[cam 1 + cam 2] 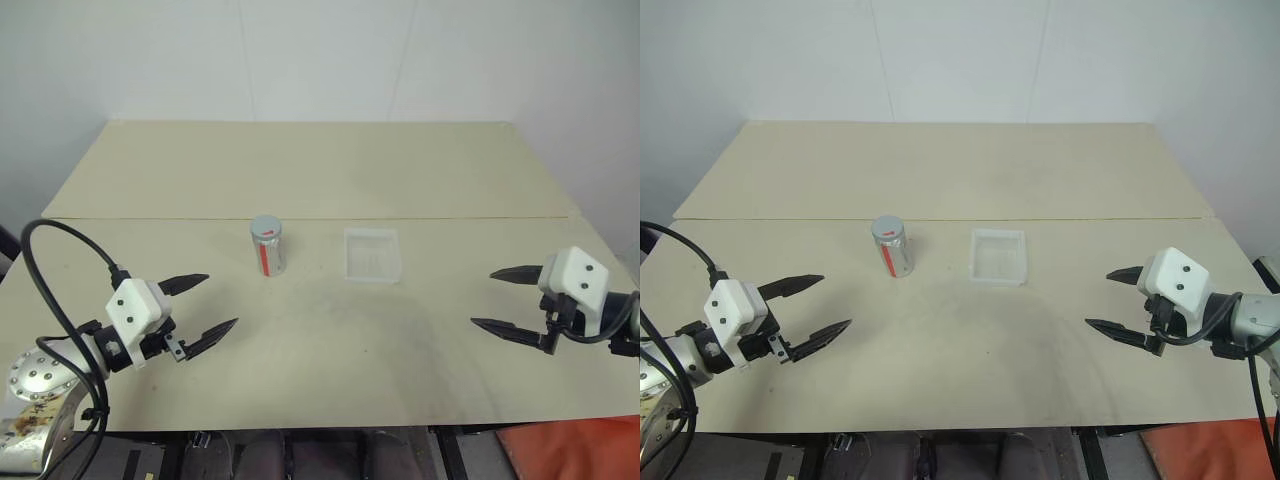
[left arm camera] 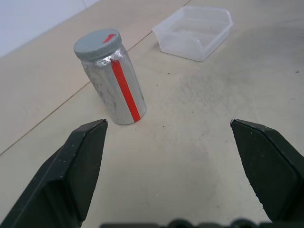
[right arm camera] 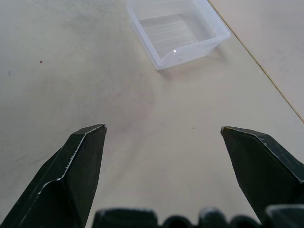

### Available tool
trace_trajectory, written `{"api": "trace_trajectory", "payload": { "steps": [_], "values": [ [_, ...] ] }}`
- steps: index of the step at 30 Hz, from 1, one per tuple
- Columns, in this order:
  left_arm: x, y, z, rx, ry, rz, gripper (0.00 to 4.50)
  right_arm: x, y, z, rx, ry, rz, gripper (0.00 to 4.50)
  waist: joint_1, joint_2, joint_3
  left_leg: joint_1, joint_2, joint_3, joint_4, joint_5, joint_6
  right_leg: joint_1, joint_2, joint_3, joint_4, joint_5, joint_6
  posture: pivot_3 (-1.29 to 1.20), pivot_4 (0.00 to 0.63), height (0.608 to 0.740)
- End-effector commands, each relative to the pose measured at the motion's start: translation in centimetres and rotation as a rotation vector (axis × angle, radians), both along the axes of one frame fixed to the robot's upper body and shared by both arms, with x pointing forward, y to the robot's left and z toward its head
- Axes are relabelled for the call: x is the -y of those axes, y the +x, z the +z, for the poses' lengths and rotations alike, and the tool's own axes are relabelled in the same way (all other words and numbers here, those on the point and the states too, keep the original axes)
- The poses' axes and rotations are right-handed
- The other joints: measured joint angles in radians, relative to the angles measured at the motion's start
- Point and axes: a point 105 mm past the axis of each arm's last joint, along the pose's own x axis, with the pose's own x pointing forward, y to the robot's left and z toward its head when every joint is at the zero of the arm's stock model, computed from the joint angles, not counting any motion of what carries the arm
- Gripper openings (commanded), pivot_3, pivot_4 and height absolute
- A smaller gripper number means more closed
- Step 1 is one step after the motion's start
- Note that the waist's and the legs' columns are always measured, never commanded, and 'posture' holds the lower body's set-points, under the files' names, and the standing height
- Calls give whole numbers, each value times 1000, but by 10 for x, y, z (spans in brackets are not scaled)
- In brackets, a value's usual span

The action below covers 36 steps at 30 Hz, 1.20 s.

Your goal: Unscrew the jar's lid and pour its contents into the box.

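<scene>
The jar stands upright near the middle of the table, silvery with a red stripe down its side, and the grey lid sits on top of it. Just to its right lies the clear plastic box, with nothing visible inside. The contents are hidden inside the jar. My left gripper hovers open at the near left, a short way in front of and left of the jar. My right gripper hovers open at the near right, well to the right of the box. Neither holds anything.
The beige table has a seam running across it just behind the jar and box. A white wall rises behind its far edge. Something red lies on the floor at the near right corner.
</scene>
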Motion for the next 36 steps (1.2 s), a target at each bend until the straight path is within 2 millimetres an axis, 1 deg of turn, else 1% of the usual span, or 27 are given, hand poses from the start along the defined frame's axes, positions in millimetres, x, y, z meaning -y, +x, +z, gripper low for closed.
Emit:
{"api": "trace_trajectory", "payload": {
  "steps": [1, 10, 14, 16, 18, 20, 22, 24, 26, 29, 34, 36],
  "values": [
    [-1, 1, 11, 57, 10, 1, 4500, -1, 0, 13, 62, -11, 6, 4473, 0, 0, 0, 0, 0, 0, 0, 0, 0, 0, 0, 0, 0, 0, 0, 0, 150, 740],
    [-4, 3, 10, 69, -1, 22, 4500, -3, 0, 11, 59, -9, 11, 4473, 0, 0, 0, 0, 0, 0, 0, 0, 0, 0, 0, 0, 0, 0, 0, 0, 150, 740],
    [1, 0, 7, 12, -49, -5, 4500, -5, 0, 10, 54, -4, 15, 4473, 0, 0, 0, 0, 0, 0, 0, 0, 0, 0, 0, 0, 0, 0, 0, 0, 150, 740],
    [3, -1, 6, 16, -61, -5, 4500, -7, 0, 9, 52, 2, 22, 4473, 0, 0, 0, 0, 0, 0, 0, 0, 0, 0, 0, 0, 0, 0, 0, 0, 150, 740],
    [1, 7, 1, 68, -61, 75, 4500, -11, -1, 8, 48, 10, 33, 4473, 0, 0, 0, 0, 0, 0, 0, 0, 0, 0, 0, 0, 0, 0, 0, 0, 150, 740],
    [-1, 16, -5, 108, -100, 162, 4500, -14, -1, 8, 46, 21, 37, 4473, 1, 0, 0, 0, 0, 0, 0, 0, 0, 1, 0, 0, 0, 0, 0, 0, 150, 740],
    [3, 23, -12, 163, -158, 229, 4500, -16, -1, 6, 38, 25, 44, 4473, 2, 0, 0, 1, 0, -1, 0, 0, 0, 2, 0, 0, 0, 0, 0, 0, 150, 740],
    [11, 27, -16, 200, -222, 261, 4500, -19, -1, 5, 35, 28, 56, 4473, 1, -1, 0, 1, -1, -1, 0, 0, 0, 2, 0, 0, -1, 0, 0, 0, 150, 740],
    [18, 30, -19, 230, -250, 281, 4500, -21, 1, 7, 42, 36, 60, 4473, 1, -1, 0, 1, -1, -1, 0, 0, 0, 2, -1, 0, -1, 1, 1, 0, 150, 740],
    [21, 38, -22, 274, -288, 333, 4500, -24, 3, 7, 47, 40, 64, 4473, 1, -1, 0, 1, -1, -1, 0, 0, 0, 2, -1, 0, 0, 1, 0, 0, 150, 740],
    [26, 51, -29, 294, -331, 369, 4500, -30, 3, 6, 51, 53, 76, 4473, 1, -1, 0, 1, -1, -1, 0, 0, 0, 2, -1, 0, -1, 1, 1, 0, 150, 740],
    [32, 58, -33, 290, -347, 362, 4500, -36, 3, 5, 53, 63, 90, 4473, 2, -1, 0, 0, -1, -1, 0, 0, 0, 2, -1, -1, 0, 1, 1, 0, 150, 740]
  ]
}}
